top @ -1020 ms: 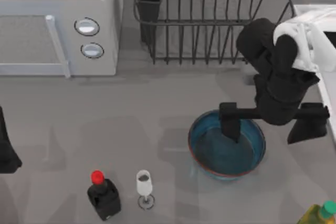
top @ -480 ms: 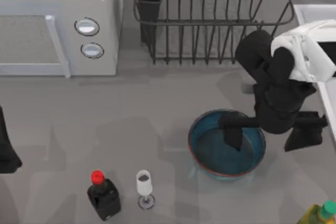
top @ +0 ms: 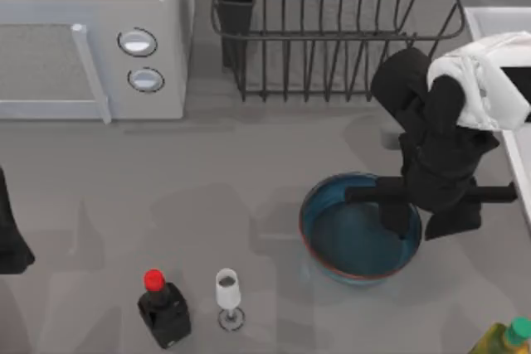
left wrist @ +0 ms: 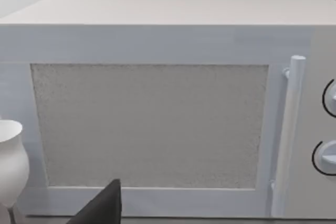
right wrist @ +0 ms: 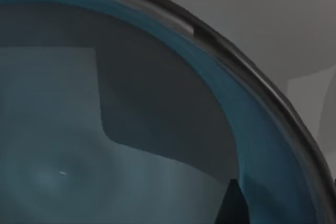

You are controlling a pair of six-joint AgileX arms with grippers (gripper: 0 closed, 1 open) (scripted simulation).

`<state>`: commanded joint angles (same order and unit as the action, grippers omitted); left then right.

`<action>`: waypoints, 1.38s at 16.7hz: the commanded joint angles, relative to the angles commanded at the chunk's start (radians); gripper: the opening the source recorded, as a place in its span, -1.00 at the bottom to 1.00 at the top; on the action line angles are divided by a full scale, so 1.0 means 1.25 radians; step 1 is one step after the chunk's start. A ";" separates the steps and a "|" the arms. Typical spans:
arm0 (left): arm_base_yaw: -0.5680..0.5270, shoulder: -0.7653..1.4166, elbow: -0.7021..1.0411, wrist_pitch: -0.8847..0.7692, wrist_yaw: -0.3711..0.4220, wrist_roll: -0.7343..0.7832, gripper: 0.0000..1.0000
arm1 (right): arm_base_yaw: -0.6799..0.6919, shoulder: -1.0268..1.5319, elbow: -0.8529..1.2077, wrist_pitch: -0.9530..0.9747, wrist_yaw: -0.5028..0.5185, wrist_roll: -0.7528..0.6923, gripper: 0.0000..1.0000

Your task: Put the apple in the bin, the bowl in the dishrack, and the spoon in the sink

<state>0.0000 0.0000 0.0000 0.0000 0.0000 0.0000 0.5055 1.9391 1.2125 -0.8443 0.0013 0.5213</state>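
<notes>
bowl [top: 353,238]: blue, upright on the table, right of centre, in front of the dishrack [top: 332,31]; inside wall and rim also fill the right wrist view [right wrist: 157,103].
right gripper [top: 423,220]: straddles bowl's right rim, one finger inside, one outside, narrow gap, closed on rim.
left gripper: parked at the table's left edge, facing the microwave [left wrist: 152,114]; can't tell finger state.
sink [top: 498,18]: far right.
bottle [top: 163,308], wine glass [top: 228,296]: front left, just beside each other.
</notes>
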 joint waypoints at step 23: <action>0.000 0.000 0.000 0.000 0.000 0.000 1.00 | -0.003 -0.089 0.213 -0.302 0.000 -0.003 -1.00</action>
<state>0.0000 0.0000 0.0000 0.0000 0.0000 0.0000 0.5014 1.8277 1.4790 -1.2214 0.0013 0.5169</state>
